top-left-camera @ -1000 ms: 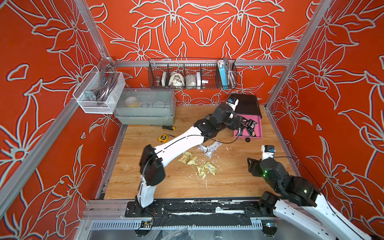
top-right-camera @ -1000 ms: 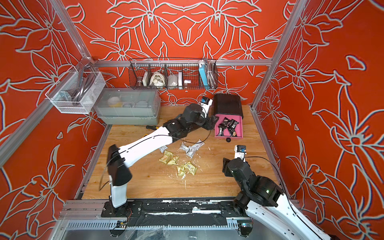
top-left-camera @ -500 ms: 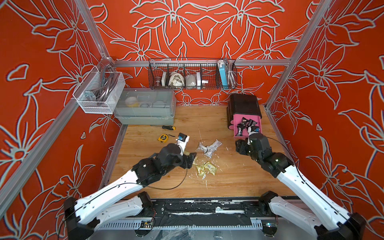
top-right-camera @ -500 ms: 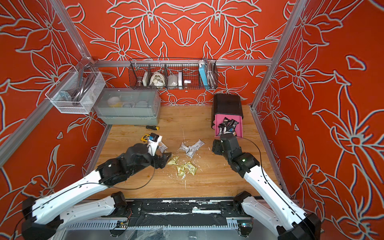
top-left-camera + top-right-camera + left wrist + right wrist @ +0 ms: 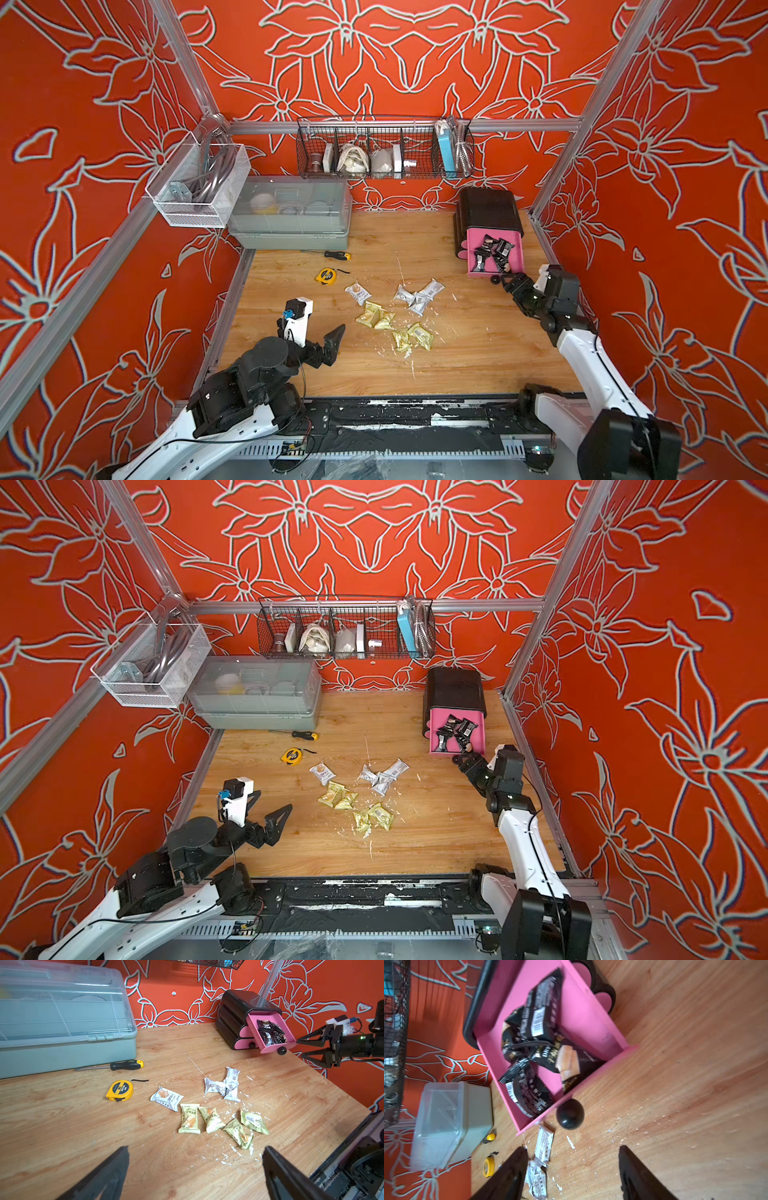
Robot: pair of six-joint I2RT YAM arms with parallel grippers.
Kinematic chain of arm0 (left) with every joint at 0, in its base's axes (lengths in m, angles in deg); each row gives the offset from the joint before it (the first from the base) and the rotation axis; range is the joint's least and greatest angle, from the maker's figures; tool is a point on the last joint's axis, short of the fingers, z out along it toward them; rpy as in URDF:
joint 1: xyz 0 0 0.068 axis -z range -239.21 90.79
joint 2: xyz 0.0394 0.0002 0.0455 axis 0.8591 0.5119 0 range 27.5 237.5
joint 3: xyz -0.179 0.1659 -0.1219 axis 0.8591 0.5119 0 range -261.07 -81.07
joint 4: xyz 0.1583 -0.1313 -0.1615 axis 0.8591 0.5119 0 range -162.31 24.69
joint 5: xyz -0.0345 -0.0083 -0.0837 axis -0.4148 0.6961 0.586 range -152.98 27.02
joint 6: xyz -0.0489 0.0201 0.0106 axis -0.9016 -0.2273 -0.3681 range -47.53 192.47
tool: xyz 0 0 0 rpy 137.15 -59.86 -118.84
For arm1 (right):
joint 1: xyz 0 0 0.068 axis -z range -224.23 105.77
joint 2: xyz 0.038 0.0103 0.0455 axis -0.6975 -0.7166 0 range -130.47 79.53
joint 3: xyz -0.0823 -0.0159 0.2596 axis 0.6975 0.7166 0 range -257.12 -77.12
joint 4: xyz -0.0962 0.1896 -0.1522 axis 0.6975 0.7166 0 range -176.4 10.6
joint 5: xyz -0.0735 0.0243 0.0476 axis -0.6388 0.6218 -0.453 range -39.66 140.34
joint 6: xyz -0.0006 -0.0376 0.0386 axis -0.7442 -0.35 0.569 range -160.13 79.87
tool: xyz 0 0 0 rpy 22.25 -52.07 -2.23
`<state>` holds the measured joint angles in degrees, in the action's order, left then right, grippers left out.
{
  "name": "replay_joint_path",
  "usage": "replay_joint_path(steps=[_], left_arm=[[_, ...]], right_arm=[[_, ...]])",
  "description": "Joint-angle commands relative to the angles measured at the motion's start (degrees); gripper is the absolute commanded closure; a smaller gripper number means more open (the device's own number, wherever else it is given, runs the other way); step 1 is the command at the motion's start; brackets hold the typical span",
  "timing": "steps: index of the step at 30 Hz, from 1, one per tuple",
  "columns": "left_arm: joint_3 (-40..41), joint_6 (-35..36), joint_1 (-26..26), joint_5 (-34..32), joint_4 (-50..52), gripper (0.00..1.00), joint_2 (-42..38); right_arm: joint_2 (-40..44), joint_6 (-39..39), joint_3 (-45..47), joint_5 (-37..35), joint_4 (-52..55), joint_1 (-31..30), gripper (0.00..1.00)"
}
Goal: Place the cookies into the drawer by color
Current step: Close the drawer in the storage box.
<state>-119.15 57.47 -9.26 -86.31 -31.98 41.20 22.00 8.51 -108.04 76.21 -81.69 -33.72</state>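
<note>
A grey lidded plastic bin [image 5: 291,224] sits back-left on the wooden bench [image 5: 478,353]. The black chest's [image 5: 488,208] top pink drawer [image 5: 471,257], pulled out, holds black packets [image 5: 496,249]; right fingers [image 5: 508,1174] gape empty by its knob [image 5: 570,1113]. Left fingers [image 5: 112,1172] gape empty. White-silver packets [image 5: 415,296] and yellow-green packets [image 5: 370,316] lie mid-bench near a yellow tape measure [image 5: 326,276].

Pink drawer [image 5: 252,1027] open, black cookies [image 5: 270,1032] inside, pale cookies [image 5: 189,1119] scattered

Red floral walls [image 5: 374,62] — wooden tabletop [image 5: 478,353]
</note>
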Motion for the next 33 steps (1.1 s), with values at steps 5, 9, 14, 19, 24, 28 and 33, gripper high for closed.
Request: replay_joint_path(steps=[5, 9, 14, 19, 24, 28, 33], left_arm=[[-0.68, 1.47, 0.25, 0.39, 1.51, 0.01, 1.17], [-1.02, 1.84, 0.29, 0.94, 1.5, 0.01, 2.64], [-0.9, 2.19, 0.24, 1.27, 0.93, 0.01, 3.01], [-0.94, 2.48, 0.23, 1.34, 0.88, 0.01, 3.26], [-0.97, 2.56, 0.28, 1.21, 0.75, 0.01, 3.33], [-0.98, 2.61, 0.24, 1.36, 0.6, 0.01, 3.58], [-0.96, 2.53, 0.23, 1.53, 0.62, 0.01, 3.62]], right_arm=[[-8.2, 3.89, 5.22, 11.9, -21.62, 4.26, 0.3], [-12.94, 3.64, 5.49, 11.8, -27.81, 4.57, 0.37], [-18.63, 4.64, 5.6, 13.6, -36.89, 4.61, 0.49], [-21.91, 6.06, 6.15, 15.85, -40.74, 4.61, 0.49], [-20.04, 5.25, 7.41, 17.83, -41.37, 4.5, 0.48], [-15.61, 1.62, 8.05, 17.91, -37.19, 3.97, 0.49], [-15.04, -1.57, 6.86, 17.21, -33.18, 3.47, 0.45]])
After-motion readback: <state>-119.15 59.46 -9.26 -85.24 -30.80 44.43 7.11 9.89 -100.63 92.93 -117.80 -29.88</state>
